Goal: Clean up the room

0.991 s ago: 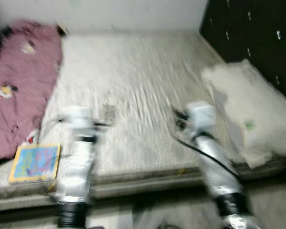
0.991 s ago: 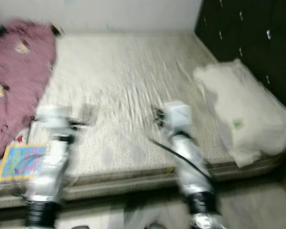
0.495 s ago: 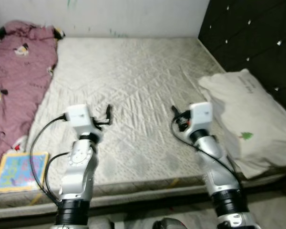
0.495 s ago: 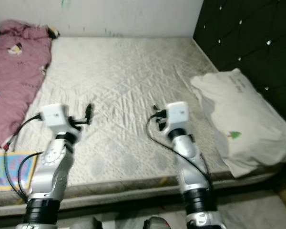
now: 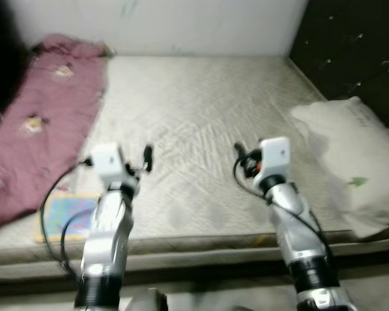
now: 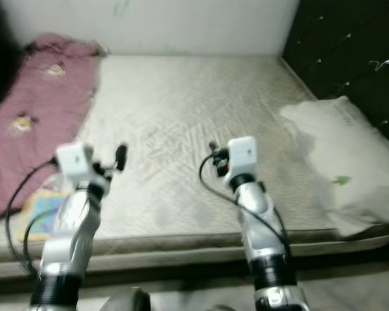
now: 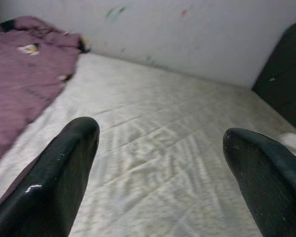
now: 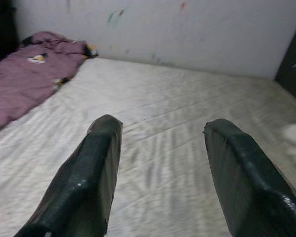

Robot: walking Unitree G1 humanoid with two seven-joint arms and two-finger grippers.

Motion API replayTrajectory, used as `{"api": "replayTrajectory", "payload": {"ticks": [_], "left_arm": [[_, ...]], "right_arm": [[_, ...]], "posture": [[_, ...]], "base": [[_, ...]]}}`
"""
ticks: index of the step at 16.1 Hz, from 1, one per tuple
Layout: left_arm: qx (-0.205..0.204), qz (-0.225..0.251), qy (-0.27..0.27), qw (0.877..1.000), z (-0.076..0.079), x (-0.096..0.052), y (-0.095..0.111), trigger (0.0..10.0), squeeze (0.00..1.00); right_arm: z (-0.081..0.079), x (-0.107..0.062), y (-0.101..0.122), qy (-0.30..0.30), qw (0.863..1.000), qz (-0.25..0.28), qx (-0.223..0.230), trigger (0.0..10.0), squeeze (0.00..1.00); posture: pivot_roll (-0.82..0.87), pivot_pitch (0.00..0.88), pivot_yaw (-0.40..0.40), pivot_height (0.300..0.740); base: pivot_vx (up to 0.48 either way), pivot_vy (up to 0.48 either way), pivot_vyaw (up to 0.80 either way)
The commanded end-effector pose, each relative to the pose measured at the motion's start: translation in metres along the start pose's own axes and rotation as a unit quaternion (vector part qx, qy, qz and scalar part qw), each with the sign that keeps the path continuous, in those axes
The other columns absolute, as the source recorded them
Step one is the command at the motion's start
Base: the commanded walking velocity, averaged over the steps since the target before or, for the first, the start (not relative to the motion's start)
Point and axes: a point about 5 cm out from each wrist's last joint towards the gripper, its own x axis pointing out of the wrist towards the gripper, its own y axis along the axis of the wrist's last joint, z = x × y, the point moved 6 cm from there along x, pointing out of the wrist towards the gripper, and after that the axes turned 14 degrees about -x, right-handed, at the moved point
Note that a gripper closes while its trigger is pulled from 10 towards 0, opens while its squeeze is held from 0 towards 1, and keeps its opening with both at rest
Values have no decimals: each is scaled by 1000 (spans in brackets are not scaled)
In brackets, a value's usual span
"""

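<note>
Just now both arms are reaching forward over the near edge of a bare quilted mattress point(image 5: 201, 110), which is lying between a pale wall point(image 5: 201, 26) at its far side and a dark tufted headboard point(image 5: 356, 45) on the robot's right. The left gripper point(image 7: 160, 163) is hovering above the mattress near its front, fingers point(image 7: 64, 173) spread wide apart and holding nothing; through the gap the wrist camera is looking across the wrinkled grey fabric toward the wall. The right gripper point(image 8: 163, 163) is hanging at about the same height, a little way to the right, its two black fingers point(image 8: 89, 182) likewise parted and empty, pointing over the mattress toward the far wall.

A maroon blanket point(image 5: 42, 123) with small printed patches is lying crumpled along the left side of the bed, stretching from the far corner down toward the front edge. Just beside its near end, a colourful flat book point(image 5: 68, 217) with a yellow border is resting on the mattress close to the front edge, partly hidden behind the left arm. On the right side, a white pillow point(image 5: 353, 162) with a small green mark is sitting against the headboard, its near corner overhanging the mattress edge. Black cables are looping from each wrist down along the silver forearms. The head views are slightly blurred.
</note>
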Motion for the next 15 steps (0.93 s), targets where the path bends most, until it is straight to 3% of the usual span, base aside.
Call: {"api": "replayTrajectory", "payload": {"ticks": [1, 15], "left_arm": [[4, 9, -1, 1000, 1, 3, 8, 10000, 0], [4, 5, -7, 1000, 3, 3, 5, 10000, 0]], "right_arm": [[-2, 2, 3, 2, 1000, 3, 4, 10000, 0], [-5, 3, -4, 12, 1000, -12, 7, 10000, 0]], "posture": [[38, 0, -44, 740], [34, 0, -47, 740]], "base": [[0, 480, 0], [0, 480, 0]]}}
